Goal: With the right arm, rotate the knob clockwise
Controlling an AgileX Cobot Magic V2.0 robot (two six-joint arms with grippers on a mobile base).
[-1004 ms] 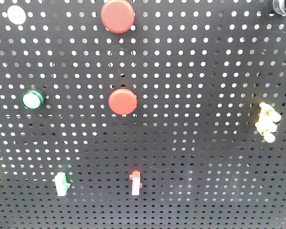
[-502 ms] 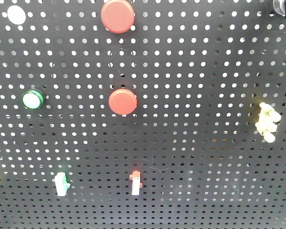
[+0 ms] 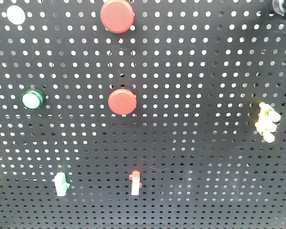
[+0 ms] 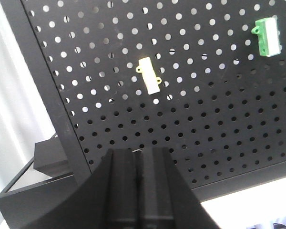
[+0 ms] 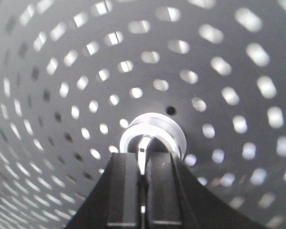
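The knob (image 5: 158, 125) has a silver ring and a narrow white tab (image 5: 143, 144), and sits on the black pegboard (image 5: 62, 57). In the right wrist view my right gripper (image 5: 142, 160) is shut on that tab, its black fingers (image 5: 124, 181) pressed up to the ring. In the front view only a dark, silvery bit of the knob (image 3: 281, 6) shows at the top right corner, and the right gripper's dark fingertips are visible there. My left gripper (image 4: 142, 155) is shut and empty, low before the board's lower left part.
The pegboard (image 3: 195, 71) carries two red push buttons (image 3: 117, 15) (image 3: 121, 101), a green lamp (image 3: 32, 99), a white cap (image 3: 16, 14), a yellowish switch (image 3: 267, 122), and small green (image 3: 61, 183) and red (image 3: 135, 182) switches. A black box (image 4: 50, 155) stands left of the board frame (image 4: 47, 90).
Almost nothing: the board's parts sit a pixel or two further left in the front view. The right gripper has moved a little.
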